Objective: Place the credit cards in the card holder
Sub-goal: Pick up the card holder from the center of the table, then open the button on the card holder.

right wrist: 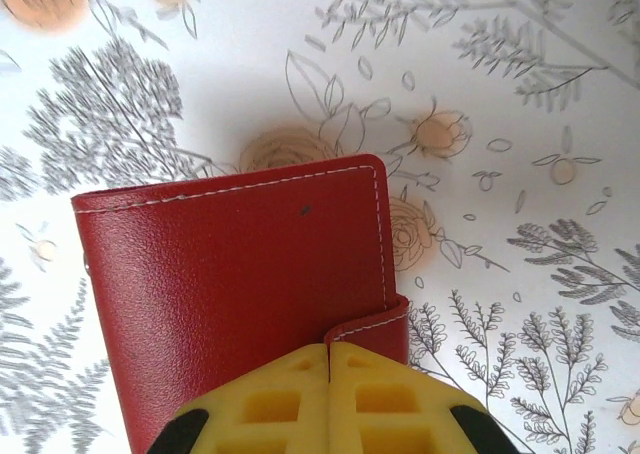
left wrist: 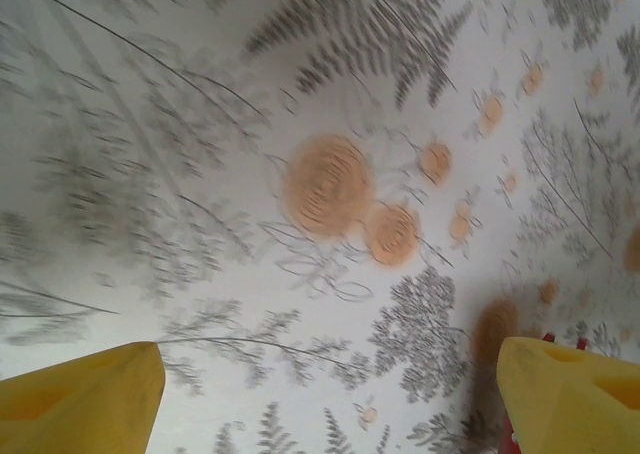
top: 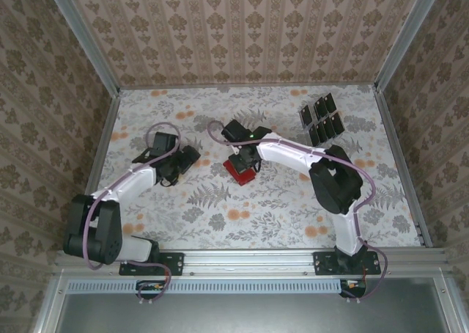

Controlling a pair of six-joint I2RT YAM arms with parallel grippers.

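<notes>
The card holder (right wrist: 230,274) is folded shut, a red leather-look rectangle with pale stitching along its edge and its small tab (right wrist: 372,324) wrapped over one side. Closed as it is, nothing of its inside can be seen. In the top view it sits near the middle of the table, partly under the right arm's wrist.

The right gripper (right wrist: 328,394) is at the holder's far edge, its yellow fingers pressed together with hardly a gap between them. Whether they pinch any part of the holder cannot be told.

The left gripper (left wrist: 328,374) is to the left of the holder, near it but apart, hovering over bare cloth with its two yellow fingers spread wide and nothing between them.

The credit cards (top: 322,119) are small black rectangles laid out in short slanted rows in the far right part of the table, well apart from the holder and from both grippers.

The table is covered by a white cloth printed with grey ferns and orange blossoms. Panels of beige damask wallpaper (top: 242,25) close it in on the left, far and right sides, joined by pale metal posts. A ribbed aluminium rail (top: 249,256) runs along the near edge, and both arm bases are bolted to it.
</notes>
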